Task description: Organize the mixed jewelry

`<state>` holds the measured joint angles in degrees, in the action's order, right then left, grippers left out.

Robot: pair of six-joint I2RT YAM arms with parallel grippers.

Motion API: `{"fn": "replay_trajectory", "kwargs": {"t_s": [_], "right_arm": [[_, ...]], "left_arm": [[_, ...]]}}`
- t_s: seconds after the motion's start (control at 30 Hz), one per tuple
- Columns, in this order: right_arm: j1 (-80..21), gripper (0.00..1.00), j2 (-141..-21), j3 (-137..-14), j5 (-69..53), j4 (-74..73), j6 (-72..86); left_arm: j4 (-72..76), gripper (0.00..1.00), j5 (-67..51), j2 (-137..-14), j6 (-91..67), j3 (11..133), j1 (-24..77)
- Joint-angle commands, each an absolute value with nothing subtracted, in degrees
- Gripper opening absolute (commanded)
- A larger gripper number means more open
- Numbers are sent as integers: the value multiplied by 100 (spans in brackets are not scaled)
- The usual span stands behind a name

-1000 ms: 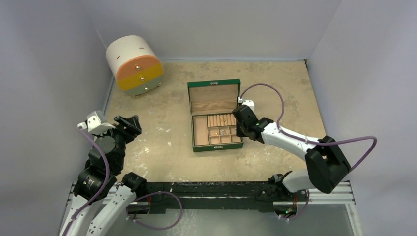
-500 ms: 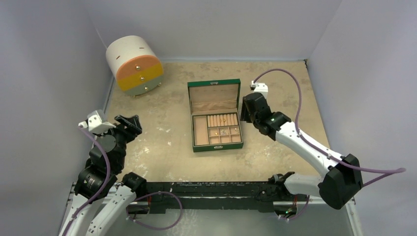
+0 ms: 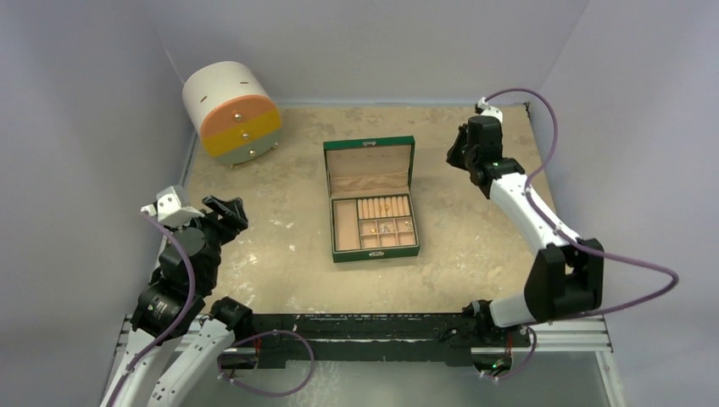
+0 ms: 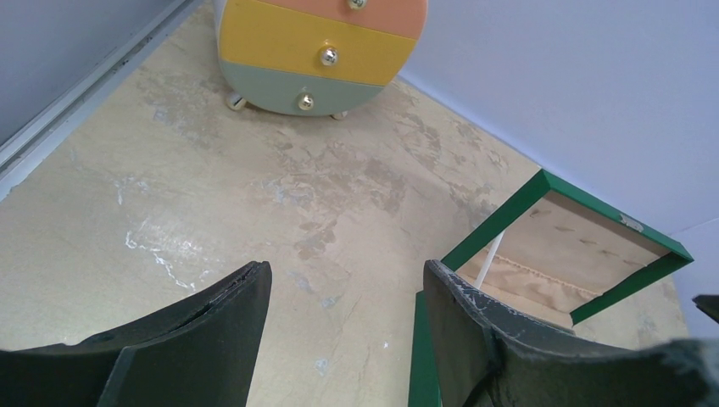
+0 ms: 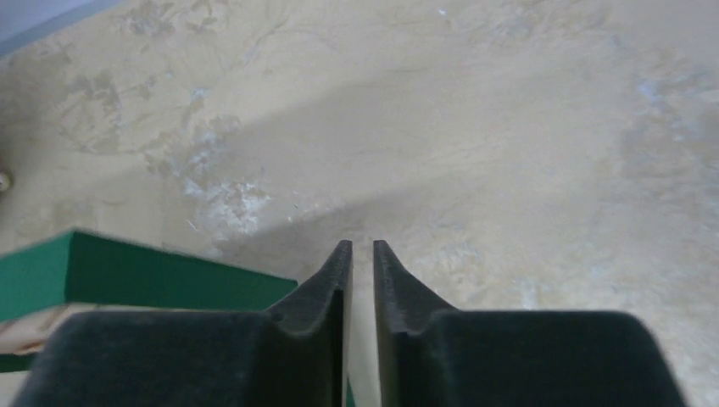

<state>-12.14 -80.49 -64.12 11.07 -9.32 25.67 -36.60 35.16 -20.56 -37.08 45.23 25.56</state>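
The mixed jewelry (image 3: pixel 386 226) shows as tiny gold specks in the small compartments of the open green box (image 3: pixel 339 254), with one more speck on the ring rolls (image 3: pixel 384 206). My right gripper (image 3: pixel 459 158) hovers to the right of the box lid, away from the compartments. In the right wrist view the right gripper (image 5: pixel 357 244) has its fingers a narrow slit apart over bare table, with nothing between them. My left gripper (image 3: pixel 229 212) stays at the left of the table. In its wrist view the left gripper (image 4: pixel 346 267) is wide open and empty.
A round white-and-orange drawer case (image 3: pixel 231 113) lies at the back left, its drawer fronts (image 4: pixel 322 42) showing in the left wrist view. The green box lid (image 4: pixel 500 225) stands upright, and its corner (image 5: pixel 153 271) lies just left of the right fingers. Walls close three sides.
The right arm lifted away from the right side of the box and swung to the back right. Its jaws stayed narrowed to a slit. The left arm hardly moved.
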Motion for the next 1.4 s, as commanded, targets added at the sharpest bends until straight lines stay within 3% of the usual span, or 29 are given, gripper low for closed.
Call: {"fn": "replay_trajectory", "kwargs": {"t_s": [0.0, 0.07, 0.33, 0.67, 1.37], "right_arm": [[-897, 10, -8657, -6892, -185, -273, 2955], [-815, 0, -9135, -7139, -626, -208, 3055], [-756, 0, -10463, -7894, -2304, 274, 3086], [-756, 0, -11179, -8241, -3601, 533, 3002], [-779, 0, -9685, -6603, -4700, 881, 2859]], "left_arm": [[-3550, 66, 3403, -2194, -3737, 4716, 2533], [-3547, 66, 3281, -2231, -3723, 4748, 2536], [-3672, 67, 2721, -2502, -3599, 4858, 2535], [-3465, 67, 2473, -2541, -3521, 4638, 2531], [-3458, 67, 2487, -2717, -3542, 4632, 2522]]}}
